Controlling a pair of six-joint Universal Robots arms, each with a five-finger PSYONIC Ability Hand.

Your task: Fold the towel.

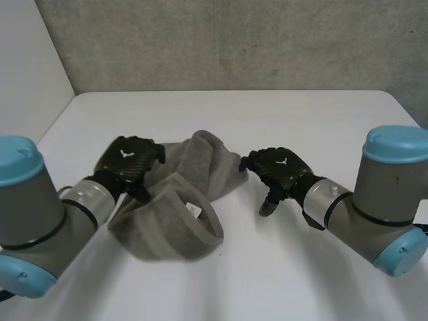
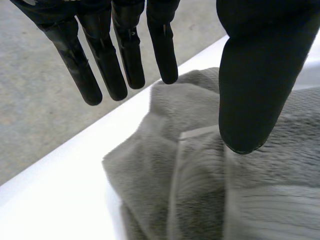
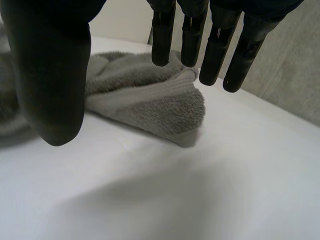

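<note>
A grey towel (image 1: 179, 200) lies crumpled in a loose heap at the middle of the white table (image 1: 267, 120), a small white label showing on its upper side. My left hand (image 1: 128, 162) hovers over the heap's left edge, fingers (image 2: 107, 65) straight and thumb apart, holding nothing; the towel (image 2: 200, 170) lies below its palm. My right hand (image 1: 277, 168) is just right of the towel's right end, fingers (image 3: 215, 55) straight and spread from the thumb. A rounded corner of the towel (image 3: 150, 105) lies under those fingertips, not touched.
A grey wall (image 1: 234, 40) runs behind the table's far edge, and a white panel (image 1: 27, 73) stands at the left. Bare tabletop (image 3: 200, 190) stretches in front of and to the right of the towel.
</note>
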